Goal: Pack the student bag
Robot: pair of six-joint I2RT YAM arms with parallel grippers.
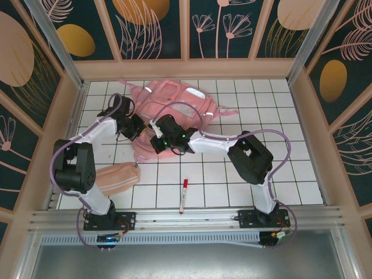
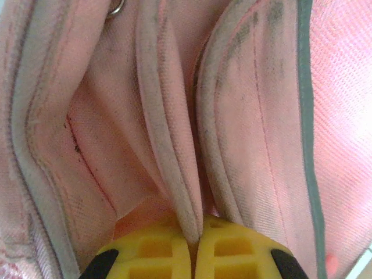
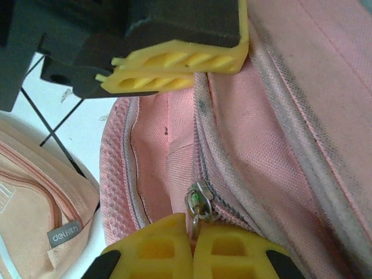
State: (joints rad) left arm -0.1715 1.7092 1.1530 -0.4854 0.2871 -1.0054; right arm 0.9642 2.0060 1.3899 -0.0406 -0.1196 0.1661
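The student bag (image 1: pixel 180 104), a large light-pink backpack, lies at the back middle of the table, and both grippers meet at its near left edge. My left gripper (image 1: pixel 140 130) is shut on a grey-piped fabric edge of the bag's opening (image 2: pixel 174 174), which is pinched between the yellow fingertips (image 2: pixel 196 232). My right gripper (image 3: pixel 193 228) is shut on the metal zip pull (image 3: pixel 197 203) of the bag, beside the open compartment (image 3: pixel 154 151). The left gripper's yellow fingers (image 3: pixel 174 58) hold the bag's edge just above that opening.
A peach-pink pencil pouch (image 1: pixel 118 178) lies near the left arm's base, and its labelled corner (image 3: pixel 35 215) is beside the bag. A red-capped marker (image 1: pixel 183 195) lies at the front middle. Wooden walls ring the tiled table (image 1: pixel 238 205).
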